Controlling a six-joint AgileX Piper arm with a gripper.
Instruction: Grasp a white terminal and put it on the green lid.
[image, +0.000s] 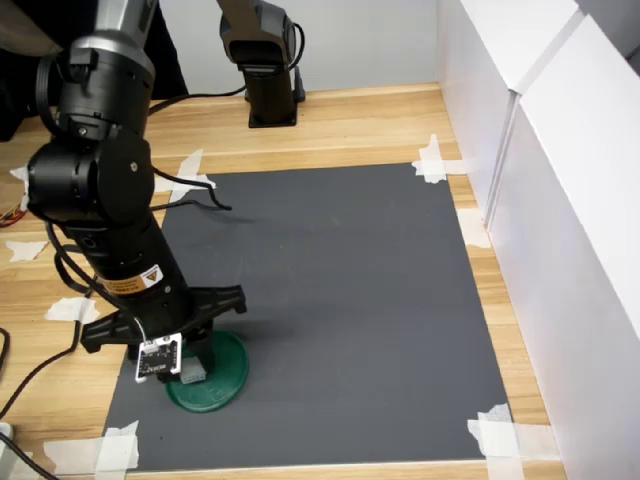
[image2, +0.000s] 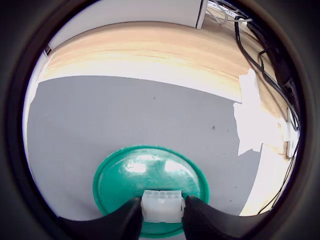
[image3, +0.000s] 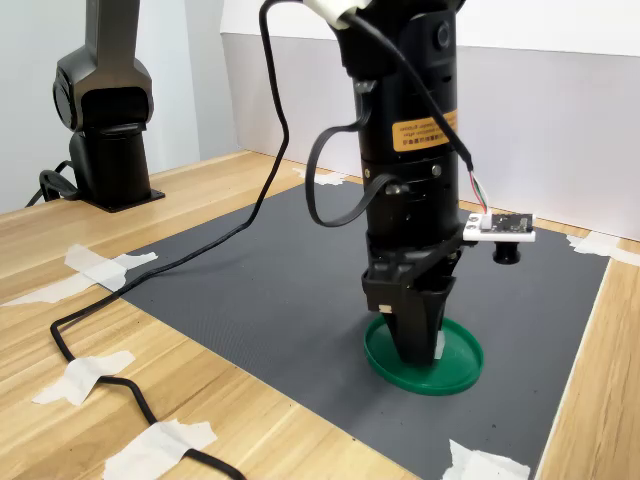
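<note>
You're basically at the drop-off. Your hand (image2: 161, 214) is pinching the terminal (image2: 162, 205) between its two fingers, and the wrist view shows it sitting right over the lid (image2: 125, 175), near the edge closest to the camera rather than dead centre. In both exterior views the arm is standing pretty much straight up over the lid (image3: 455, 372), fingers pointing down into it, so the carry part looks done.

Can't tell from any of these whether the terminal is already touching the lid or hanging just above it; the fingers hide the contact in the second exterior view, and in the first exterior view the hand (image: 195, 372) blocks most of it.

Next move, I'd say: ease down if you aren't touching yet, then spread the fingers and lift straight up. The piece is tiny and light, so it could stick to a finger or tip when you let go. The lid sits on the grey mat (image: 350, 300) near its front corner, on the bench (image: 370, 120), with nothing else close by.
</note>
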